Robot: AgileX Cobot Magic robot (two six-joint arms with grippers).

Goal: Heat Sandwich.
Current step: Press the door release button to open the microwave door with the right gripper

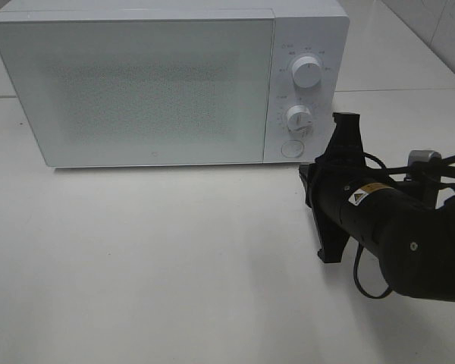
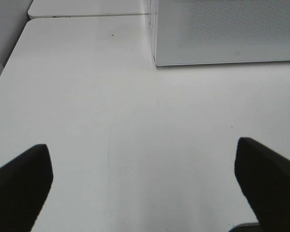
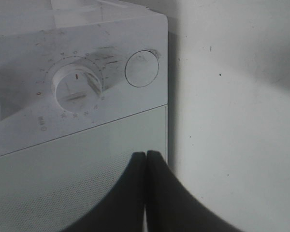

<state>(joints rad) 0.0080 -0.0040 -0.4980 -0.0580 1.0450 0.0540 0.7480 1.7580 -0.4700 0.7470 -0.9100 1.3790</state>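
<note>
White microwave [image 1: 136,83], closed, at far side of worktop [image 1: 152,265].
Right tool [image 3: 146,157] pinched together, empty, near its round button [image 1: 292,149]; left tool [image 2: 142,145] spread wide.

Right arm [image 1: 421,243] was matte black; yellow-triangle sticker [image 1: 356,198] at ten o'clock, black cable [image 1: 362,282] looping at seven, silver plug [image 1: 423,156] at twelve.

The right gripper [image 3: 146,158] has its jaws pressed together; the left gripper [image 2: 141,154] is spread wide.
</note>
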